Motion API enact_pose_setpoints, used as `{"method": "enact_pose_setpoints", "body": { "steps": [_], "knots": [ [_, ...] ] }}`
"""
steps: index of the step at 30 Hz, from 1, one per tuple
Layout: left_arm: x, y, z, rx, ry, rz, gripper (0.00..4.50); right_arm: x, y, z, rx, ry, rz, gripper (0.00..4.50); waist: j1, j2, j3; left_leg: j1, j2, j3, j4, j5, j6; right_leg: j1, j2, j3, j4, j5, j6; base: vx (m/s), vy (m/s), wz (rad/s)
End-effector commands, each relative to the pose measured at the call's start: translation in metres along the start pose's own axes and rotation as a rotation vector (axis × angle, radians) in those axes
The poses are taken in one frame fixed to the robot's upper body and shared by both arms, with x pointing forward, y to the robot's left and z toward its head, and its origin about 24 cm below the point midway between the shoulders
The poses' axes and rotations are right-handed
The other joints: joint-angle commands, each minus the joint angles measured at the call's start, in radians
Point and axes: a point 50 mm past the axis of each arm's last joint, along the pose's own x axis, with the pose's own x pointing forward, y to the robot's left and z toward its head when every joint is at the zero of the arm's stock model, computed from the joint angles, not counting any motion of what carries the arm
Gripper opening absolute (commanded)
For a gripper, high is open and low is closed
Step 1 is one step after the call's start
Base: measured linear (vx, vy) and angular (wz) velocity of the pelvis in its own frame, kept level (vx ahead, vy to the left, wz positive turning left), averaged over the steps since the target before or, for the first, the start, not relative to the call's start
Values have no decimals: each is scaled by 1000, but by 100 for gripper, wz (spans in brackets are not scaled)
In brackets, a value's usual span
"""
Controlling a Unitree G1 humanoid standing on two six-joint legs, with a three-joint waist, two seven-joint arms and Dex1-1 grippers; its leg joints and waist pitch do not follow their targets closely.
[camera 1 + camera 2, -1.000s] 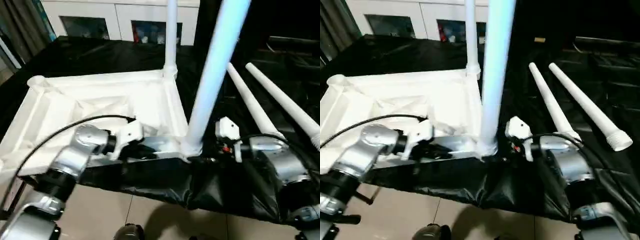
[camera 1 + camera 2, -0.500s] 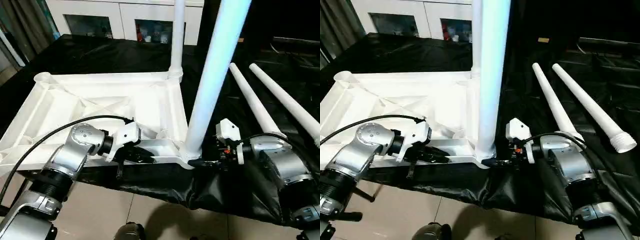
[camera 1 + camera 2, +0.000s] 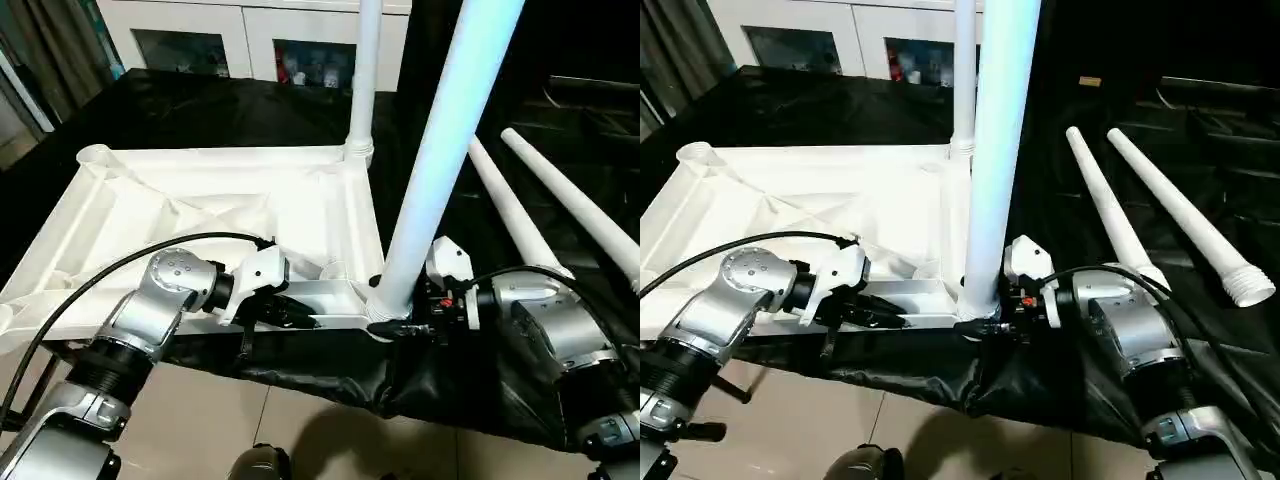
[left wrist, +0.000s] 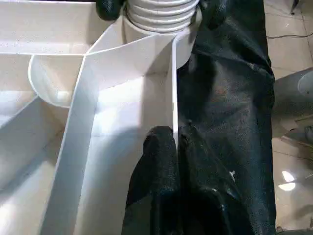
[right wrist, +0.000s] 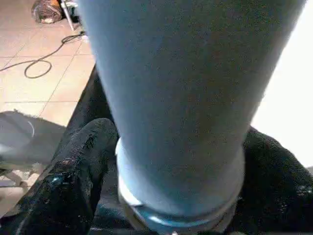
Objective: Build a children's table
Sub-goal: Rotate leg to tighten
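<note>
- A white plastic tabletop lies upside down, ribbed underside up, on a work table draped in black cloth; its near edge sits along the table's front edge, above a tiled floor.
- Two white tubular legs stand upright in the tabletop's round corner sockets: a far leg at the far right corner and a near leg at the near right corner, its threaded base seen entering the socket in the left wrist view.
- An empty round socket shows at the tabletop's far left corner.
- The left tool is pinched nearly closed on the thin near-edge wall of the tabletop, just left of the near leg; the left wrist view shows its black fingers set on either side of that wall.
- The right tool stands wide apart around the base of the near leg, one black finger on each side of the tube in the right wrist view; whether the fingers press on the tube cannot be told.
- Two spare legs lie side by side on the black cloth to the right, well apart from the tabletop, one threaded end pointing toward the near right.
- A white glass-door cabinet stands behind the table.
</note>
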Motion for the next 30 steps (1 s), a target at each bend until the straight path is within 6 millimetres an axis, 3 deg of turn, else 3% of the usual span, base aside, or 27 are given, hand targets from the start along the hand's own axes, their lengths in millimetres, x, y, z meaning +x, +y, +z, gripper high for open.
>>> {"method": "enact_pose_setpoints", "body": {
  "steps": [1, 11, 22, 24, 26, 27, 28, 30],
  "knots": [
    [1, 1, 12, 65, -31, -20, 0, 1, 4, -1, -5, 17, 22, 365, -1, -2, -88, 38, 59, -22, -59, -137, 93, 44, -82, 37, -62, 29, -284, 0, 0, 0],
    [2, 0, 11, 62, -29, -23, 0, 4, 4, -1, 11, -7, 6, 283, 0, 1, -90, 38, 59, -24, -58, -151, 79, 44, -83, 37, -61, 22, -286, 0, 0, 0],
    [7, 0, 6, 29, -21, 7, 0, 9, 5, -2, 27, -45, -30, 274, -1, 5, -93, 38, 59, -24, -57, -164, 70, 44, -82, 38, -60, 18, -285, 0, 0, 0],
    [22, 14, 5, -13, -10, 184, 0, 21, -5, -8, 61, -70, -261, 273, -10, 2, -85, 40, 55, -23, -61, -197, 47, 36, -82, 39, -69, -31, -285, 0, 0, 0],
    [33, 23, 9, -51, -25, 292, 0, 28, -14, -13, 99, -76, -424, 273, -12, -3, -85, 43, 54, -25, -65, -227, 17, 41, -87, 41, -75, -116, -263, 0, 0, 0],
    [39, 27, 13, -75, -40, 342, 0, 33, -18, -14, 143, -93, -505, 272, -20, -4, -78, 46, 53, -25, -70, -257, -1, 35, -85, 42, -81, -173, -259, 0, 0, 0],
    [46, 32, 18, -94, -54, 394, 0, 37, -22, -14, 184, -118, -568, 272, -20, -4, -78, 46, 53, -25, -70, -257, -1, 35, -85, 42, -81, -173, -259, 0, 0, 0],
    [62, 39, 27, -144, -77, 505, 0, 48, -32, -13, 288, -153, -744, 272, -28, -7, -69, 57, 50, -30, -78, -344, -34, 33, -89, 44, -98, -306, -221, 0, 0, 0]
  ]
}}
